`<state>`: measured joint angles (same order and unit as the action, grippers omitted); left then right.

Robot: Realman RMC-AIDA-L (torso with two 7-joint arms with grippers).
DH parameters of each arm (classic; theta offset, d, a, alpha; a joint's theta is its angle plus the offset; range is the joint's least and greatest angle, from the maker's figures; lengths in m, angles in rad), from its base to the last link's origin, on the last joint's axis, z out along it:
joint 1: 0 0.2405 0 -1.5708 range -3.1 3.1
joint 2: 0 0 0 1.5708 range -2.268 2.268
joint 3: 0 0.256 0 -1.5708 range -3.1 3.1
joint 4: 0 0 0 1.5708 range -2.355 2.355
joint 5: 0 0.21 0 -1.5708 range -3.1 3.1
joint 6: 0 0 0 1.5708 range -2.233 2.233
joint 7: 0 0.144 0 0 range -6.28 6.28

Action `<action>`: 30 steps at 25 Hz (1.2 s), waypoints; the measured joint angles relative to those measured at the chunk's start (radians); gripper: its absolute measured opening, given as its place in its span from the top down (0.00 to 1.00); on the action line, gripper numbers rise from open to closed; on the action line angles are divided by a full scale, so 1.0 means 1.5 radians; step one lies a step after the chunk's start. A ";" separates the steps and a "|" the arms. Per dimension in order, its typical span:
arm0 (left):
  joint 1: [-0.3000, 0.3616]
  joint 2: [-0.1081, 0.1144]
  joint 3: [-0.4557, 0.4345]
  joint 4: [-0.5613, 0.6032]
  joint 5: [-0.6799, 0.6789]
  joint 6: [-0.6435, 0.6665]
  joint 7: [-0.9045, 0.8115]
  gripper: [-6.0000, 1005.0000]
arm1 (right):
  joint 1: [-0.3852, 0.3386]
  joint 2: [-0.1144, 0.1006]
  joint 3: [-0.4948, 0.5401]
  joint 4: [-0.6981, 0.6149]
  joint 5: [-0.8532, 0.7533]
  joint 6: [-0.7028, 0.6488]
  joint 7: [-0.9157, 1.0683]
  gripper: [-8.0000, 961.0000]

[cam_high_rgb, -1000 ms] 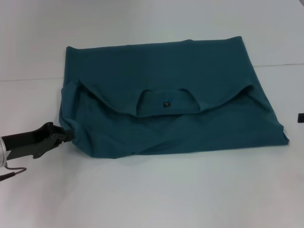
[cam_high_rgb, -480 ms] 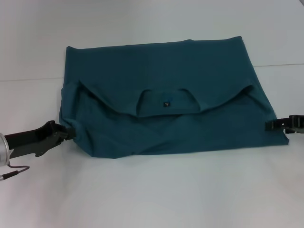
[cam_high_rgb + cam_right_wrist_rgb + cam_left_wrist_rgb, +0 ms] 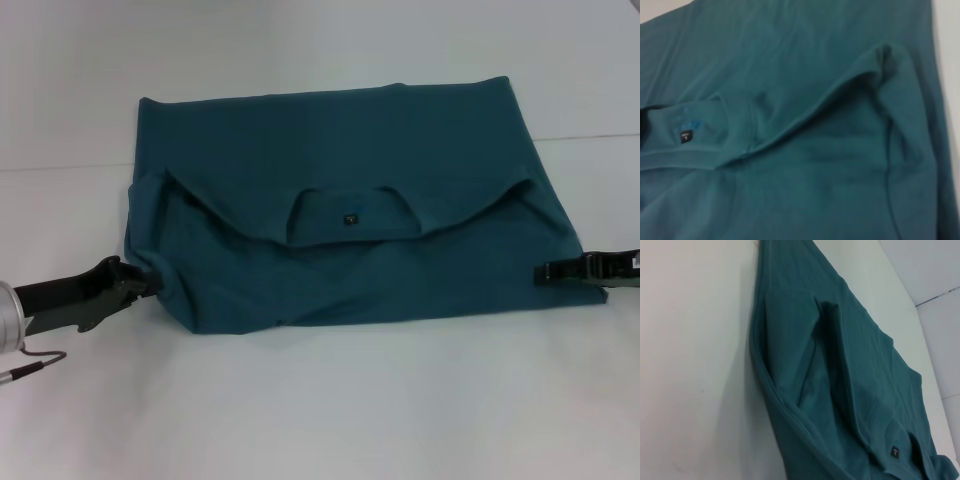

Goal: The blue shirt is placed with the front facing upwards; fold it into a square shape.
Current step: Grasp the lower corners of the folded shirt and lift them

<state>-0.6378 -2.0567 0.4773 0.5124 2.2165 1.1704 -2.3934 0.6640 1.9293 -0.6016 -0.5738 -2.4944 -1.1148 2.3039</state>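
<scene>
The blue shirt [image 3: 350, 200] lies folded over on the white table [image 3: 330, 400], its collar and small dark label [image 3: 350, 218] facing up in the middle. My left gripper [image 3: 148, 283] rests at the shirt's near left corner, touching the bunched cloth there. From the right edge, my right gripper [image 3: 545, 272] reaches in over the shirt's near right corner. The left wrist view looks along the shirt's [image 3: 840, 390] layered side edge. The right wrist view is filled by the shirt [image 3: 790, 125], its collar label [image 3: 685, 135] and a sleeve fold.
A thin cable [image 3: 30, 362] loops off my left arm onto the table near the left edge. White tabletop surrounds the shirt, with a seam line [image 3: 590, 137] at the back right.
My right gripper has come in from the right edge and now reaches the shirt's near right corner. The left gripper has edged slightly toward the cloth. The shirt itself has not shifted.
</scene>
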 joint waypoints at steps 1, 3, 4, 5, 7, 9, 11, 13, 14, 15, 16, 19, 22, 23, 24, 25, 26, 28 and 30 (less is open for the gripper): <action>0.000 0.000 0.000 0.000 0.000 0.000 0.000 0.96 | 0.001 0.002 -0.002 0.000 0.000 0.001 -0.001 0.28; -0.001 0.000 0.000 0.000 0.000 0.000 0.000 0.96 | 0.003 0.004 -0.004 0.000 0.000 -0.001 -0.001 0.28; -0.001 0.000 0.000 0.000 0.000 -0.001 0.000 0.96 | 0.002 0.005 -0.004 -0.002 0.001 -0.004 0.000 0.28; -0.001 0.000 -0.001 0.000 0.000 0.000 0.000 0.96 | 0.001 0.006 -0.002 -0.005 0.003 -0.004 0.002 0.28; -0.001 0.000 0.000 0.000 0.000 0.000 0.000 0.96 | 0.000 0.007 -0.001 -0.009 0.003 -0.006 0.004 0.28; -0.001 0.000 0.000 0.000 0.000 0.000 0.000 0.96 | 0.000 0.007 -0.003 -0.009 0.002 -0.009 0.005 0.28; -0.002 0.000 0.000 0.000 0.000 0.000 0.000 0.96 | 0.002 0.006 -0.004 -0.008 0.000 -0.011 0.005 0.28; -0.002 0.000 0.002 0.000 0.000 0.000 0.000 0.96 | 0.002 0.006 -0.004 -0.012 0.000 -0.017 0.006 0.28; -0.002 0.000 0.002 0.000 0.000 0.001 0.000 0.96 | 0.002 0.006 -0.004 -0.014 0.000 -0.022 0.006 0.41; -0.002 0.001 0.003 0.000 0.000 0.001 0.000 0.96 | 0.002 0.005 -0.004 -0.015 0.000 -0.027 0.007 0.53; -0.002 0.001 0.004 0.000 0.000 0.002 0.000 0.96 | 0.002 0.003 -0.003 -0.017 0.001 -0.032 0.008 0.57; -0.002 0.003 0.005 0.000 0.002 0.006 0.000 0.96 | 0.000 0.001 -0.002 -0.034 0.002 -0.052 0.015 0.70; -0.002 0.006 0.016 0.003 0.007 0.019 0.000 0.96 | -0.004 0.001 -0.002 -0.065 0.001 -0.088 0.022 0.81; -0.002 0.009 0.023 0.006 0.007 0.028 0.000 0.96 | -0.005 0.001 -0.002 -0.075 0.001 -0.101 0.024 0.83; -0.002 0.012 0.032 0.009 0.008 0.040 0.000 0.96 | -0.006 0.000 -0.002 -0.085 0.000 -0.117 0.028 0.85; -0.002 0.014 0.036 0.012 0.010 0.047 -0.001 0.96 | -0.008 0.000 -0.003 -0.096 -0.001 -0.131 0.032 0.88; -0.002 0.018 0.043 0.020 0.018 0.066 -0.002 0.96 | -0.009 -0.001 -0.004 -0.105 -0.002 -0.144 0.036 0.90; -0.002 0.021 0.048 0.028 0.033 0.087 -0.006 0.96 | -0.010 -0.001 -0.005 -0.123 -0.013 -0.177 0.042 0.92; -0.002 0.023 0.049 0.041 0.060 0.119 -0.012 0.96 | -0.009 -0.001 -0.005 -0.137 -0.033 -0.213 0.047 0.92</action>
<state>-0.6407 -2.0230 0.5510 0.5740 2.3066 1.3485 -2.4121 0.6503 1.9280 -0.6087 -0.7796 -2.5442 -1.4345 2.3748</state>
